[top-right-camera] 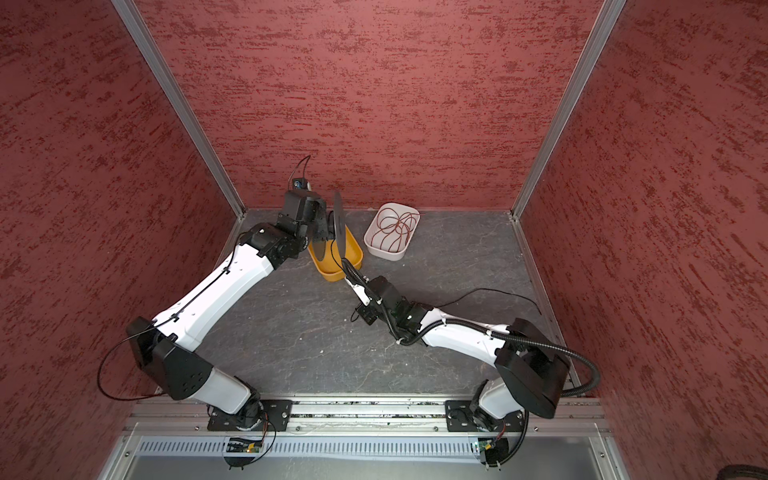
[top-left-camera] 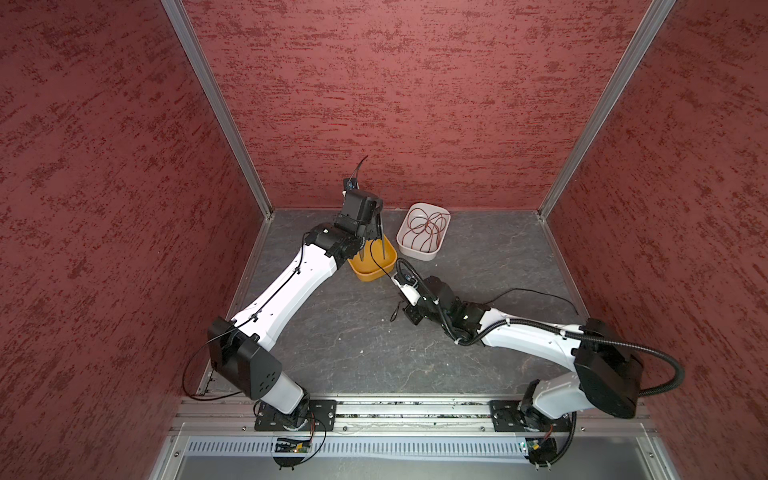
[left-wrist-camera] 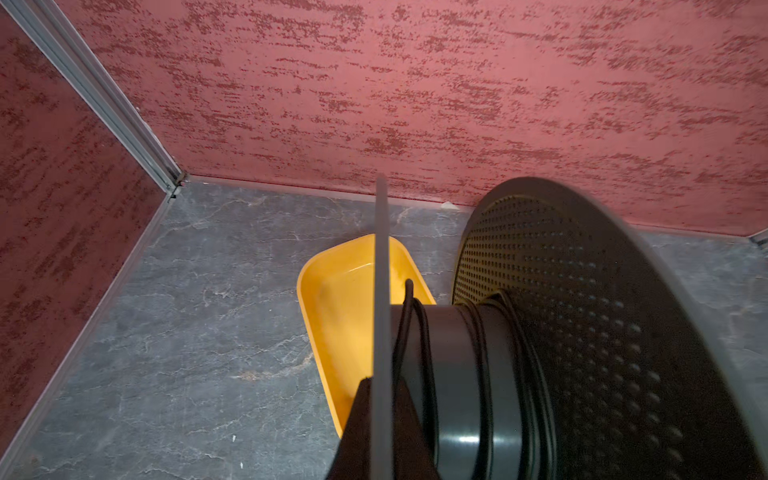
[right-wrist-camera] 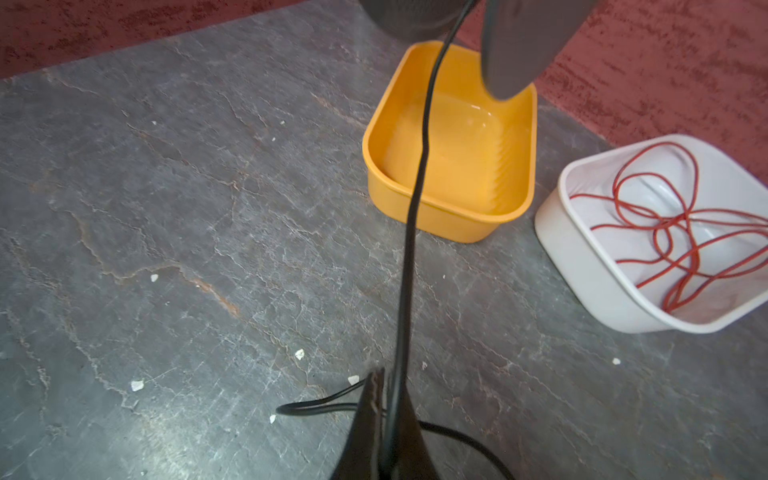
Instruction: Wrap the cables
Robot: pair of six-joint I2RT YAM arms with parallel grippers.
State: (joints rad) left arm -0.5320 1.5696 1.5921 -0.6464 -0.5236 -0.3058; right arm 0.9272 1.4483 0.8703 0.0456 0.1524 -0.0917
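Far centre of the bench [right-wrist-camera: 166, 208], over the yellow tray [right-wrist-camera: 446, 220]: a dark grey reel [left-wrist-camera: 461, 357], on edge, one broad perforated flange and one thin flange. Pinched by that thin flange in the left claw [left-wrist-camera: 383, 386], fingers tight against either face of it. Around the hub, a few loose turns of the black cable [left-wrist-camera: 426, 332].

From the hub, down and nearer across the open top of the yellow tray: a single, nearly straight run of the same cable. At its near end, the right claw [right-wrist-camera: 386, 388], closed together on the strand, low over the bench just near of the tray. Behind that claw, slack in loose loops on the bench. Farther right, flat on the bench beside the right arm in both top views, a long thin black tail [top-left-camera: 536, 291], apparently the same cable; join to the held strand hidden by the arm.

Just right of the yellow tray and apart from it, close to the far wall: a white tray [right-wrist-camera: 582, 266], with a tangle of red cord [right-wrist-camera: 681, 217] inside.
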